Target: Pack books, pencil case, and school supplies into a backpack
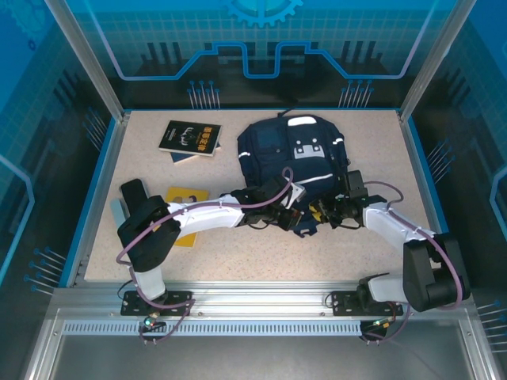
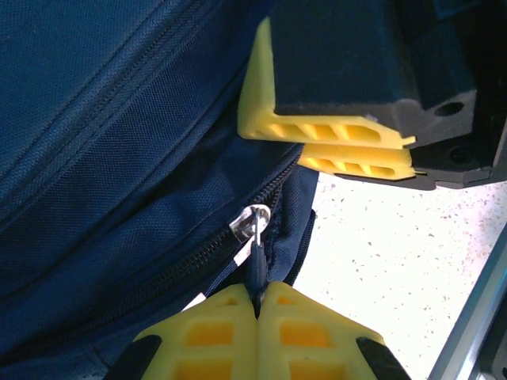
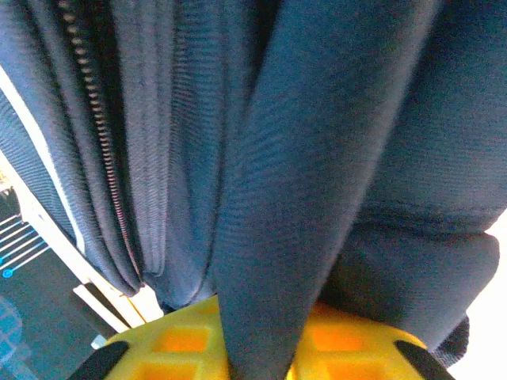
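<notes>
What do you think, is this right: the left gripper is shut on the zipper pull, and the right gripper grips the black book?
One part is wrong. The left gripper is shut on the zipper pull, but the right gripper grips the backpack fabric, as the right wrist view shows.

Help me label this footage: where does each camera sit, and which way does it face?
Top: above and behind the bases, looking down on the table, backpack, both arms.
Left wrist: on the left arm, looking along the left gripper, shut on the zipper pull; right gripper beyond.
Right wrist: on the right arm, looking along its gripper, pinching backpack fabric.
Shared: both wrist views show the backpack and zipper teeth.
</notes>
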